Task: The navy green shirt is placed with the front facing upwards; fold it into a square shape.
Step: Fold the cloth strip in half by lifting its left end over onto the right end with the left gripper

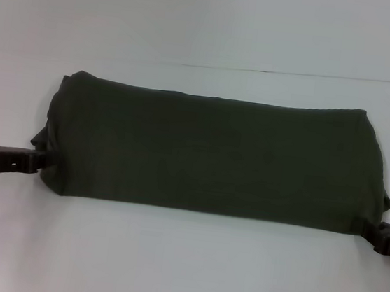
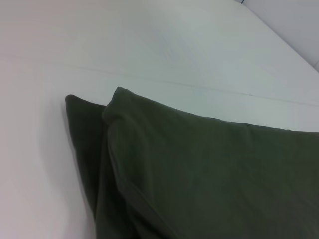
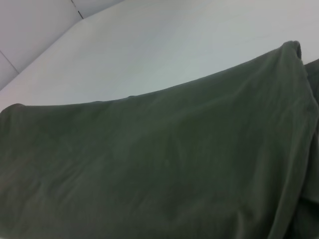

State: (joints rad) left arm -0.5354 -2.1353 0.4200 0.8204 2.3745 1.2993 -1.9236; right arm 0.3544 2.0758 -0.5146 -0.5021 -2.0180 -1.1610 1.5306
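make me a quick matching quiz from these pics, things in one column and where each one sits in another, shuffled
Things:
1. navy green shirt
2. left pincer
3. right pincer
4. white table

Places or states:
a. at the shirt's near corner on the robot's right
b. folded into a long band, no lettering showing
c. at the shirt's end on the robot's left
d. lies under everything

Pairs: 1-b, 2-c, 3-a, 4-d

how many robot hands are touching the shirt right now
2. The left hand meets the navy green shirt at its near left corner; the right hand meets it at the near right corner. The shirt hides the fingertips of both.
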